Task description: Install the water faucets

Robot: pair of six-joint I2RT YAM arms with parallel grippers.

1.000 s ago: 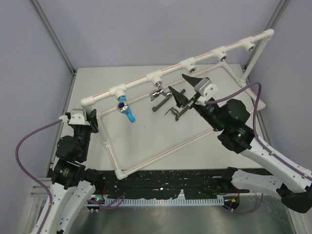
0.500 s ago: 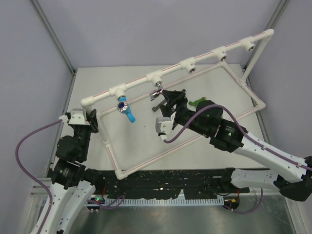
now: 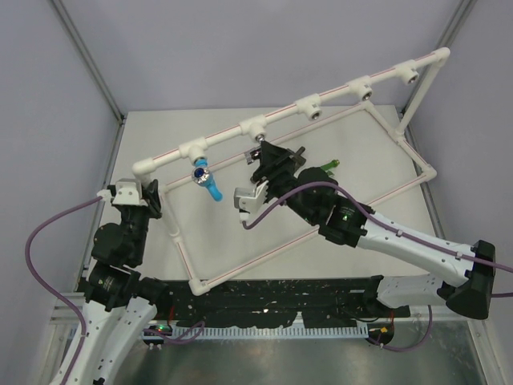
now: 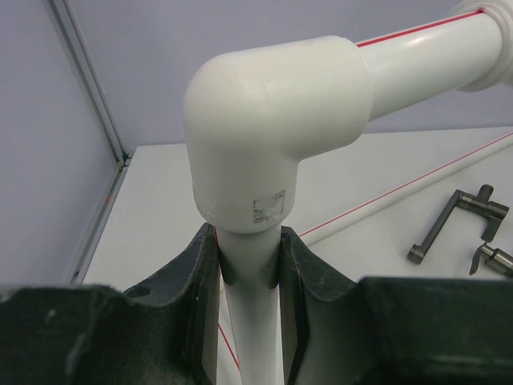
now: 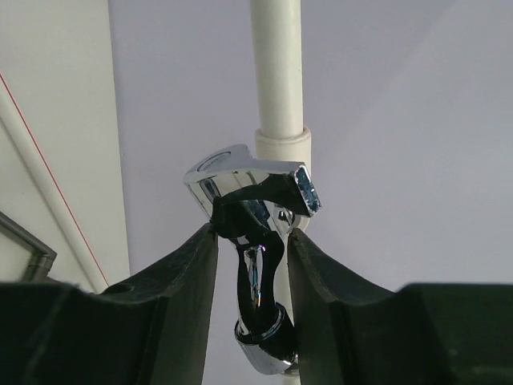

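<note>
right gripper (image 5: 252,233): a second ago it hung wide open, off to the right of the frame's second socket. It has since rolled over and come in under that socket.
right jaws: narrowed onto the chrome faucet (image 5: 240,170), one finger on each side of its body, and both look to be touching.
chrome faucet: hangs from the second socket (image 5: 280,144) from the left on the white pipe frame (image 3: 337,94) top rail, with its threaded end up in the socket. How deep it sits, I cannot tell.
left gripper (image 4: 249,265): unchanged, jaws clamped on the frame's upright post just under the corner elbow (image 4: 272,120), bracing the frame.
blue faucet (image 3: 207,180): already hanging from the first socket, left of the chrome one.
green faucet (image 3: 325,168): lying loose on the table inside the frame's base loop, to the right of the right gripper.
dark faucets (image 4: 453,224): two, also loose inside the base loop, side by side.
meaning: looks like a fresh grip for another turn, so the chrome one is probably mid-install. Three sockets are still bare.
risk: a skewed grip could cross the thread.
</note>
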